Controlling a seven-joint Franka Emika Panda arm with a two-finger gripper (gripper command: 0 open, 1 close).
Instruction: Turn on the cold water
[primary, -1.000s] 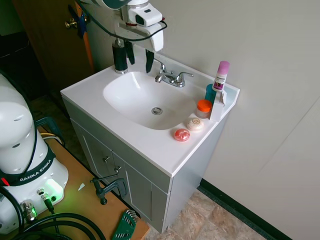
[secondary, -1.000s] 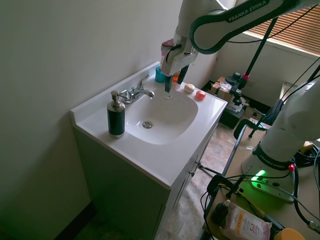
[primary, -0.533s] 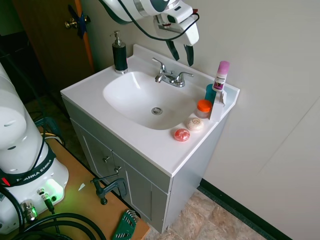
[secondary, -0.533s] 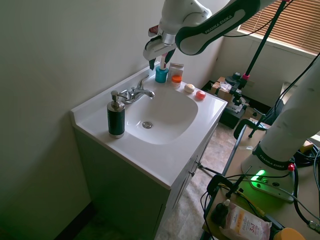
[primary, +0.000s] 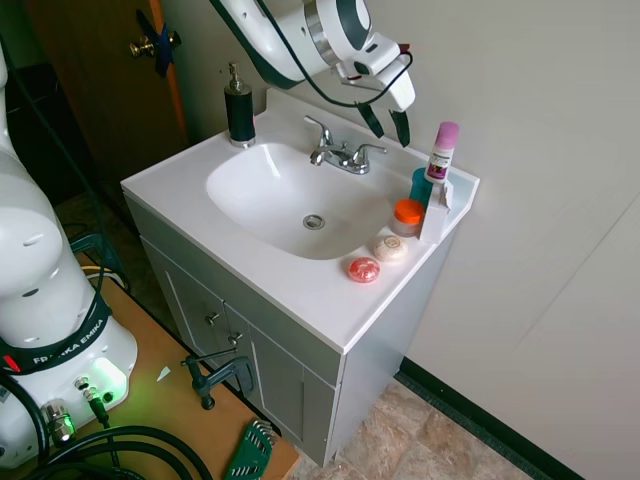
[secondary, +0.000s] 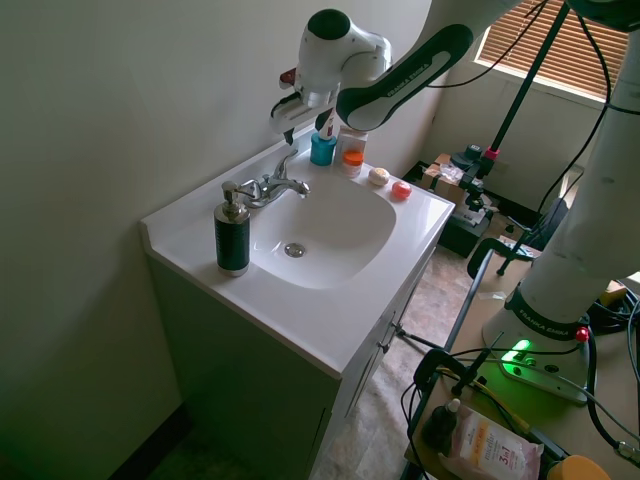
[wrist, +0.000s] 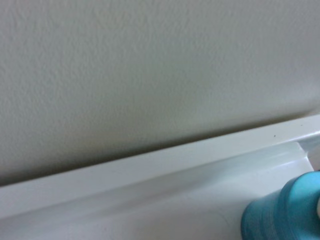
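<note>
The wrist view shows only the wall, the sink's (primary: 180, 190) back ledge and part of a teal cup (wrist: 282, 212), while the gripper (primary: 386, 123), fingers fully apart and holding nothing, hovers above the faucet (primary: 340, 153), just behind its handle nearer the cup.

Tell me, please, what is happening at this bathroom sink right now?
A white robot arm is working toward turning on the cold water. Its pincer is open and empty, hovering above the back of the vanity, over the faucet's handle on the side nearer the teal cup. It is not touching the faucet, and no water is running into the basin. The black soap dispenser and the small soaps sit on the counter apart from the pincer.
</note>
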